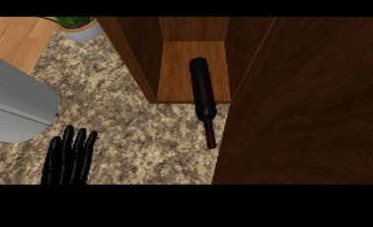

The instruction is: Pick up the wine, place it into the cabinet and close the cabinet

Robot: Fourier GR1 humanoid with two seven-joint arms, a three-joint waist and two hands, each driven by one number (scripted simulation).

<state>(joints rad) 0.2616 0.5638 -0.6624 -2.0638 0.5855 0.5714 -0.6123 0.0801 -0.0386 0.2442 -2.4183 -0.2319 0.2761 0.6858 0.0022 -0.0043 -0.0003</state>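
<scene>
**Wine half in, door open**

We judge placing nearly done: cabinet (193, 63) door (299, 102) stands open. Wine bottle (203, 95) lies base on the shelf, neck over the worktop (138, 122). Next: push it in, swing door shut. Left hand (69, 154) released, fingers straight, resting lower left. Right hand not visible.

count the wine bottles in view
1. The wine bottle lies on its side, base in the open cabinet, neck out over the counter. The cabinet door could hide others.
</scene>
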